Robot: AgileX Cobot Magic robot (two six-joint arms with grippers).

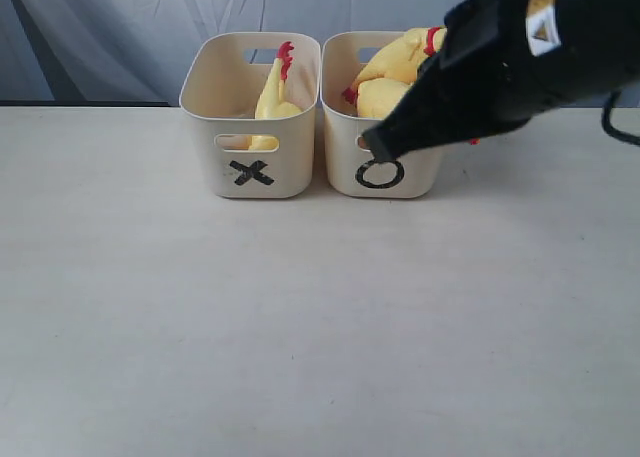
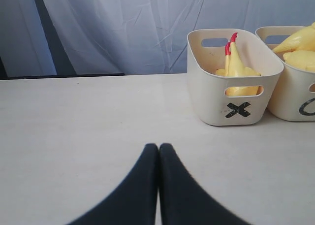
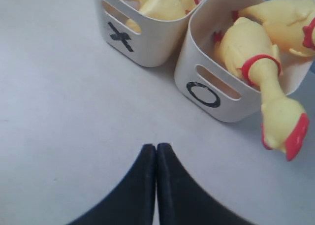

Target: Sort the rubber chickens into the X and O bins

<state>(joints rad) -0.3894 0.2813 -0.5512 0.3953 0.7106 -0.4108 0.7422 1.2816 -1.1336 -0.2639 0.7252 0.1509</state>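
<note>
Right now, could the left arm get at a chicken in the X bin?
Probably yes: bare table lies between its shut fingers and the open-topped X bin, and nothing covers the upper chicken inside.

At the lower centre of the frame the left gripper (image 2: 158,151) hangs with black jaws pressed together over the pale table (image 2: 74,126), while at upper right the X bin (image 2: 209,94) holds two rubber chickens (image 2: 235,63) (one neck upright, red comb on top), just beside the edge-cropped O bin (image 2: 288,99) with its yellow bodies (image 2: 301,38).

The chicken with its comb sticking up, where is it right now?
In the exterior view the chicken is inside the X bin, the left tub, beside the O bin.
</note>
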